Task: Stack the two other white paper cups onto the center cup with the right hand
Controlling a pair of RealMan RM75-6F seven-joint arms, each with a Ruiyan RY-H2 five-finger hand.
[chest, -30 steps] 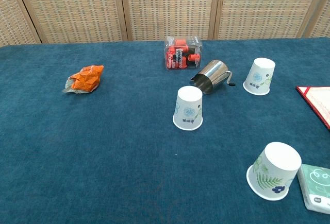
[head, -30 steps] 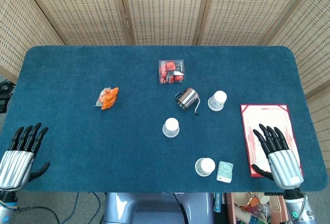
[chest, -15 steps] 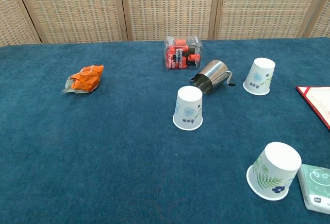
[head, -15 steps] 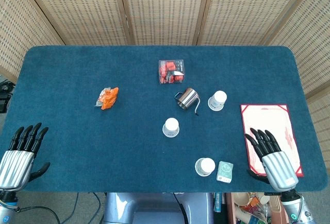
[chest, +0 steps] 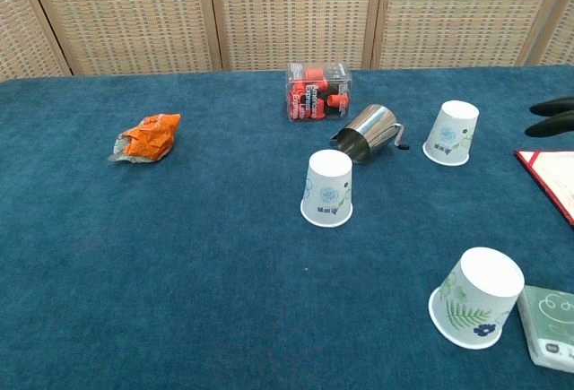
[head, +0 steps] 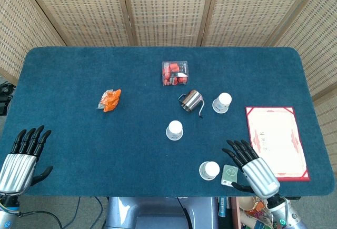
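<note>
Head view shows the right robot hand (head: 253,166), fingers spread and empty, just right of the nearest cup (head: 209,170).

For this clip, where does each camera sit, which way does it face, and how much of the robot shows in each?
Head view: high above the near edge, looking almost straight down on the whole blue table; left hand and right hand show at the bottom, both open.
Chest view: low at the near edge, looking across the table toward the wicker screens; only dark fingertips show at the right edge.
Shared: center cup, far cup, near cup, steel pitcher.
</note>
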